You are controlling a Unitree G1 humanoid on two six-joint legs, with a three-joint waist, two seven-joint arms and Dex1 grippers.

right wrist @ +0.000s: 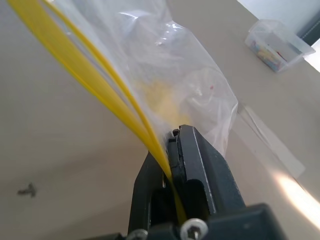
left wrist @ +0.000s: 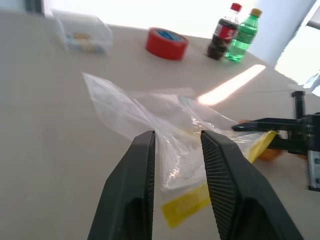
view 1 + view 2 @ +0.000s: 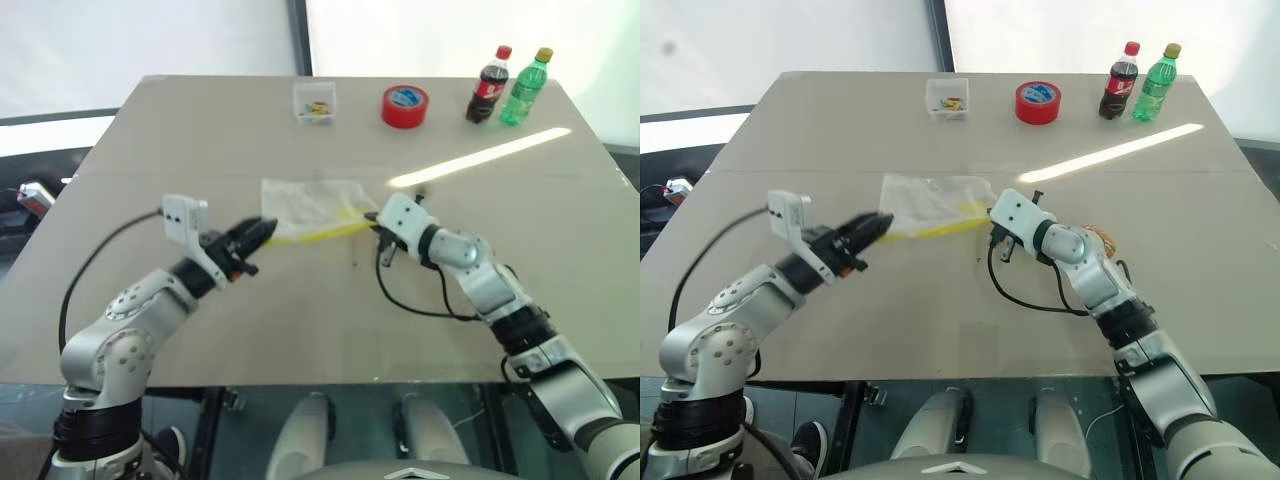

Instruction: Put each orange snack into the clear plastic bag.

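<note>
The clear plastic bag [image 3: 310, 205] lies crinkled in the middle of the table, its yellow seal strip [image 3: 320, 234] along the near edge. My right gripper [image 1: 175, 135] is shut on one end of that strip, lifting it slightly. My left gripper [image 2: 177, 137] is at the bag's other end; its black fingers [image 2: 142, 165] stand apart with the bag's corner between them, and I see no pinch on the film. Something yellow [image 1: 160, 97] shows through the bag. A small orange snack [image 3: 1102, 237] peeks out behind my right forearm, also visible as an orange bit [image 2: 270, 154] under that gripper.
Along the table's far edge stand a small clear box [image 3: 315, 102], a red tape roll [image 3: 405, 105], a cola bottle [image 3: 488, 85] and a green bottle [image 3: 527, 87]. A black cable [image 3: 410, 305] loops on the table beside my right arm.
</note>
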